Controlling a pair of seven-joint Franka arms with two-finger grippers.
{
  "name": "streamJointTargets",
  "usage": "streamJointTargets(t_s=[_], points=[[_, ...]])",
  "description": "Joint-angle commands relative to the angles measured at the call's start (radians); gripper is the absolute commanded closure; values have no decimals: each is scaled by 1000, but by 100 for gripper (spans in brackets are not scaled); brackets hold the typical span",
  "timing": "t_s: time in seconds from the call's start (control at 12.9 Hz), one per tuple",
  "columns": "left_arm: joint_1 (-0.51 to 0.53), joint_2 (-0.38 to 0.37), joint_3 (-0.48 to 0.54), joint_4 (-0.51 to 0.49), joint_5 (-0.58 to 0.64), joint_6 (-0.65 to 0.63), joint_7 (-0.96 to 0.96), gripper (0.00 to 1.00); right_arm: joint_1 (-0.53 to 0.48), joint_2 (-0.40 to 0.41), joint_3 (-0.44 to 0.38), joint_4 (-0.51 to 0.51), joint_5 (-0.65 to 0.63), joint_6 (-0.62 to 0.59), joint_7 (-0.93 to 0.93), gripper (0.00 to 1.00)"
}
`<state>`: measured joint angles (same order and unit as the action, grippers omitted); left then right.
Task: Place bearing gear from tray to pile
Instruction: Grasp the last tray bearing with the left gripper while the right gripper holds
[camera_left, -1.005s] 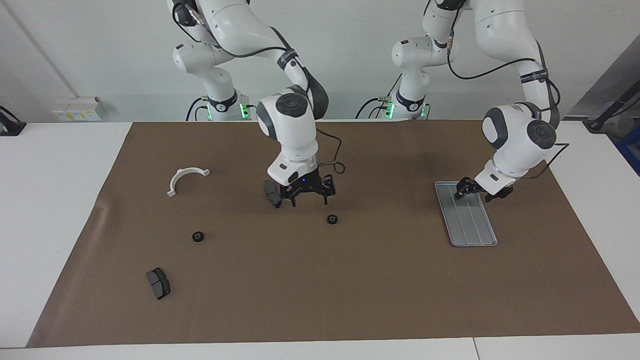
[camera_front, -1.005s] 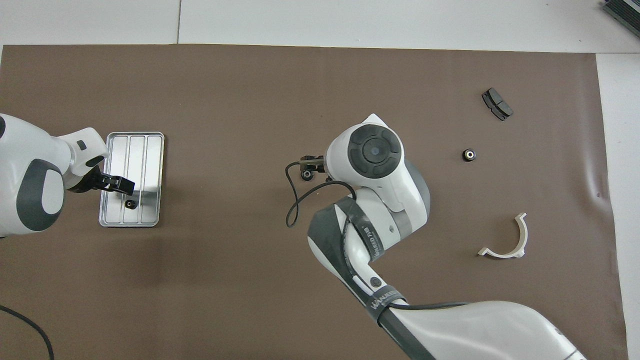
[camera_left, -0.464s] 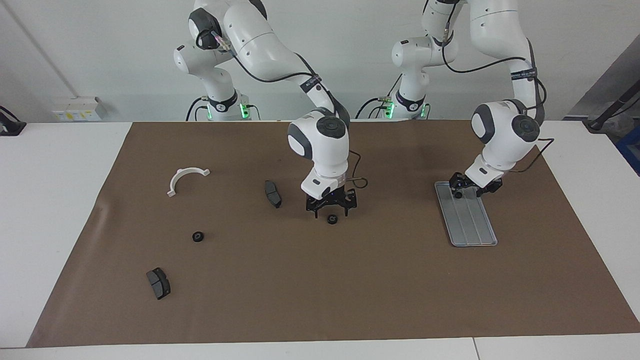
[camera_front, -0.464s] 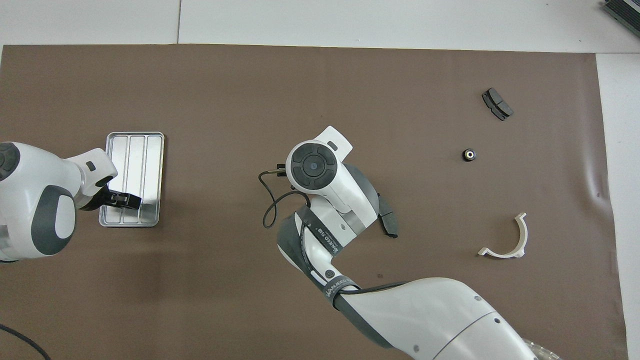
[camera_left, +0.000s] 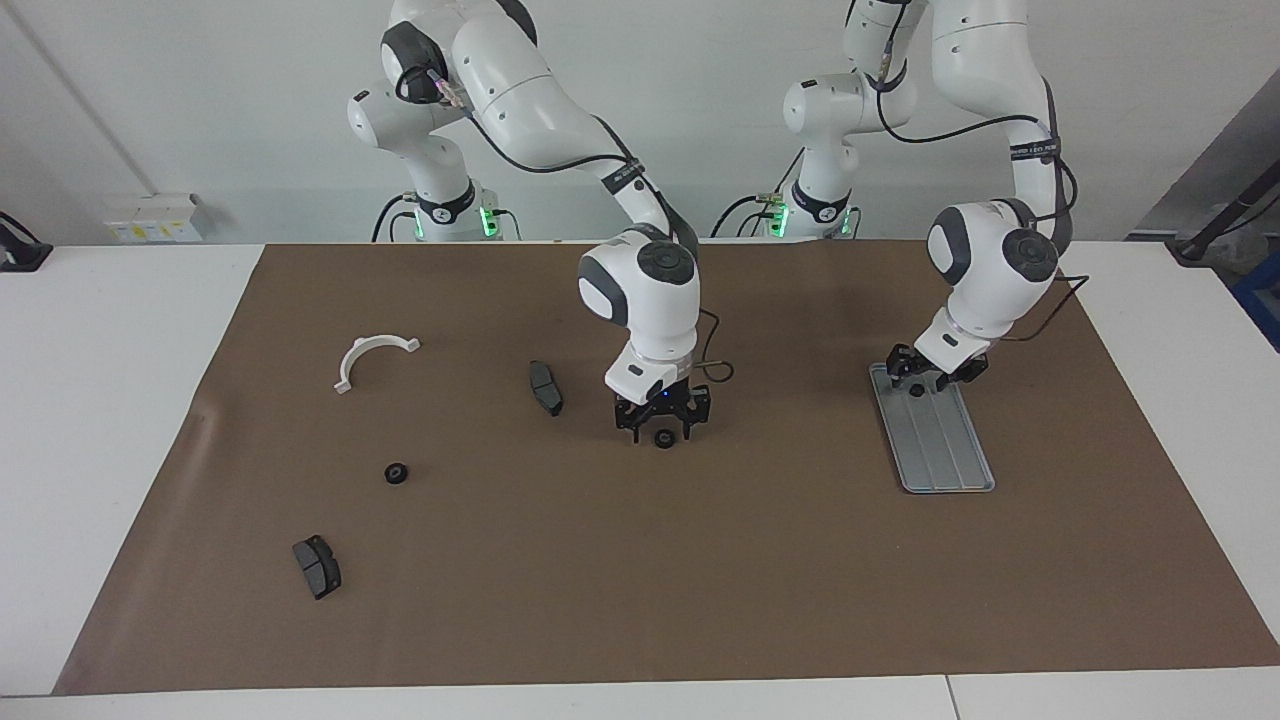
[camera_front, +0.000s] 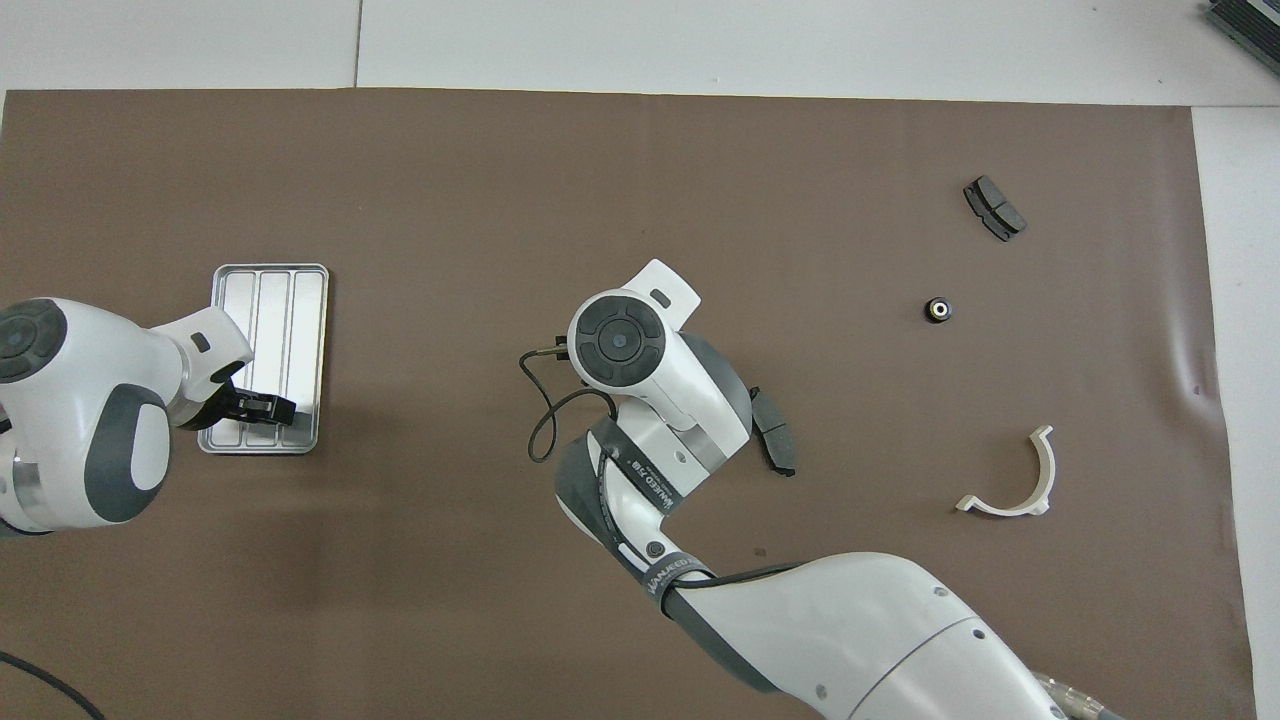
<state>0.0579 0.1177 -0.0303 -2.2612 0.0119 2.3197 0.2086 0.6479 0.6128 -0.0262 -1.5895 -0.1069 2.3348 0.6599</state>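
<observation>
Right arm (camera_front: 700, 590) band lettering visible, unreadable.

A dark strap (camera_front: 650, 487) on the right arm's forearm carried white lettering, too small to be read with certainty. Another lettered strap (camera_left: 1036, 152) wrapped the left arm, equally illegible. A second strap on the right arm also bore text.

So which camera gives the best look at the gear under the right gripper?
The facing view: the gear lies on the mat beneath the right gripper. In the overhead view the right arm's wrist covers it entirely.
</observation>
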Motion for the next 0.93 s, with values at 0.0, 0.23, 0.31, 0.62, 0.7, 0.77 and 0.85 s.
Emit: streamJointTargets(t_s=[0.0, 0.23, 0.31, 0.62, 0.7, 0.77, 0.85], points=[[-9, -32, 7, -38, 13, 43, -20, 27, 1, -2, 0, -26, -22, 34, -2, 33], [-10, -32, 7, -46, 13, 44, -63, 32, 3, -2, 2, -29, -22, 37, 0, 40], [-10, -32, 7, -46, 13, 44, -83, 32, 3, -2, 2, -30, -22, 37, 0, 48], [-10, -32, 7, -50, 13, 53, -92, 39, 3, -4, 2, -24, -11, 34, 0, 87], [-9, -33, 7, -50, 13, 55, -92, 41, 1, -4, 2, -20, -10, 29, 0, 100], [-9, -33, 7, -50, 13, 55, -95, 43, 3, -4, 2, -12, -7, 17, 1, 100], [-9, -33, 7, -50, 13, 58, -107, 46, 1, -4, 2, 2, -2, 2, 1, 100]])
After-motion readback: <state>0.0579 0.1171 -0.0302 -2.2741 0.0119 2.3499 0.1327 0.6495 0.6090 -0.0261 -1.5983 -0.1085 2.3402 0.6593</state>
